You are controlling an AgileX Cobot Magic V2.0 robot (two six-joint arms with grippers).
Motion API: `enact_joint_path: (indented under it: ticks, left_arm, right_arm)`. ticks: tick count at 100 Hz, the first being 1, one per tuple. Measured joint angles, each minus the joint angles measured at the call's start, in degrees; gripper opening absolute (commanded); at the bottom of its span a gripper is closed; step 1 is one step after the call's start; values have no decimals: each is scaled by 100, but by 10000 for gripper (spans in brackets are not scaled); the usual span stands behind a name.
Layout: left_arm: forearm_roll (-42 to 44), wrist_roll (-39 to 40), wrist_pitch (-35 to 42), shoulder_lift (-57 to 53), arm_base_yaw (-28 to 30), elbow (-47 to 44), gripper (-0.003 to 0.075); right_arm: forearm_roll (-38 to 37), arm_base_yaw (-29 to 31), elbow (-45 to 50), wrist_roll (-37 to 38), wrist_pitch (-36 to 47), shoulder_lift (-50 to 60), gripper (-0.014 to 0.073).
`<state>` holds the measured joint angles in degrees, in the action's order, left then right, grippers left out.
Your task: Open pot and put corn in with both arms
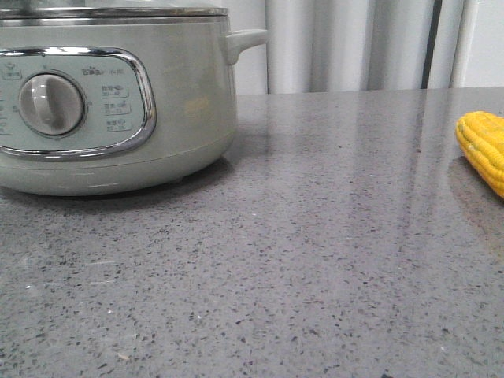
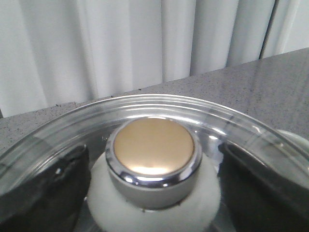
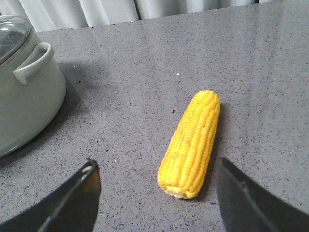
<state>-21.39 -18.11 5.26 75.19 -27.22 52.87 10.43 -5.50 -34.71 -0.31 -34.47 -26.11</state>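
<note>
Left gripper (image 2: 154,193) open, fingers either side of lid knob (image 2: 153,151) on pot (image 1: 110,102); right gripper (image 3: 157,193) open above corn (image 3: 190,142) lying on countertop (image 1: 315,260).

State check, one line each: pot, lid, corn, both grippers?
Pale grey-green round electric pot: upright on the grey speckled counter, closed.
Clear glass lid with a gold-topped chrome knob: on the pot, not lifted.
Bright yellow corn cob: lying flat on the counter, untouched.
Left gripper: jaws open, one either side of the lid knob.
Right gripper: jaws open, above the near end of the corn.
</note>
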Motion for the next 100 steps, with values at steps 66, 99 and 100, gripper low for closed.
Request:
enact_joint_path:
  ticks: [66,99,100]
  left_arm:
    - [-404,-86,246,140,-23,61,97]
    - [-536,-64,-167,-52,-27,606,97]
    - [-536,-61,-179,-69,-27,619,97]
  right_arm:
    - [-100,0,0,0,11,-40,440]
    - [-100,0,0,-11,11,-40,440]
    - [-100,0,0,-11,11,-40,440]
